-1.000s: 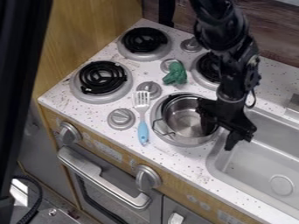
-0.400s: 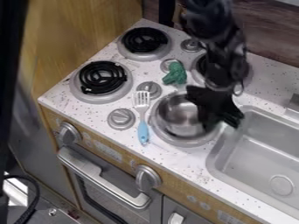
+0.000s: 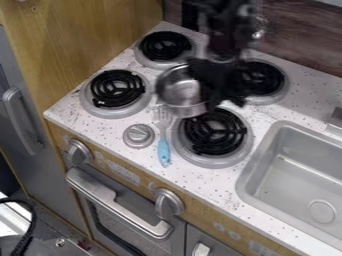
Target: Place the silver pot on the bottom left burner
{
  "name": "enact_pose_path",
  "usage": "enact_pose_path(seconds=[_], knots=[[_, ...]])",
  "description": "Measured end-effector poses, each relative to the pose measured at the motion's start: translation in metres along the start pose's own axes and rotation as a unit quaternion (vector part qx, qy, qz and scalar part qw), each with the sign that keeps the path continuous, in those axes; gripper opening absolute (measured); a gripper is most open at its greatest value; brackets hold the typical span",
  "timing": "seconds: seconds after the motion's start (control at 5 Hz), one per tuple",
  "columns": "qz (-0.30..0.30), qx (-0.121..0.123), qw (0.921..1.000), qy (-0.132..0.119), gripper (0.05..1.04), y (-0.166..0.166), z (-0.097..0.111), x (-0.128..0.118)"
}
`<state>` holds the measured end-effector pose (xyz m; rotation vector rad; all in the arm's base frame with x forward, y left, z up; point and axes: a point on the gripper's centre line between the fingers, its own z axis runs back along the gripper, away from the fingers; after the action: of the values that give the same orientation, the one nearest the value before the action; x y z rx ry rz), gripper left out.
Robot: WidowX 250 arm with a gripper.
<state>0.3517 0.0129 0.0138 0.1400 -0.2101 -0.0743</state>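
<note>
The gripper [image 3: 206,89] hangs over the middle of the stove, shut on the right side of the silver pot [image 3: 177,93]. The pot is held up above the stove top, slightly tilted, between the left and right burners. To its left is the bottom left burner [image 3: 117,89], a black coil in a silver ring with nothing on it. The gripper's dark body hides the pot's right edge.
The front right burner [image 3: 215,131] lies below the pot. Behind are the back left burner [image 3: 165,46] and back right burner [image 3: 259,78]. A blue-handled spatula [image 3: 163,149] lies beside a knob [image 3: 139,136]; a sink [image 3: 294,165] is at right.
The pot has come up off the front right burner and moved up and left in the view with the gripper, uncovering that burner's coil. The green toy is now hidden behind them.
</note>
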Motion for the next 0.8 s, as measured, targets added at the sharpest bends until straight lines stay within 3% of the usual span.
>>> enact_pose_path(seconds=[0.4, 0.6, 0.8], knots=[[0.07, 0.036, 0.9968, 0.012, 0.069, 0.063, -0.017, -0.011], [0.086, 0.047, 0.995, 0.019, 0.069, 0.088, -0.032, -0.003], [0.111, 0.043, 0.9921, 0.037, 0.069, 0.101, -0.055, -0.003]])
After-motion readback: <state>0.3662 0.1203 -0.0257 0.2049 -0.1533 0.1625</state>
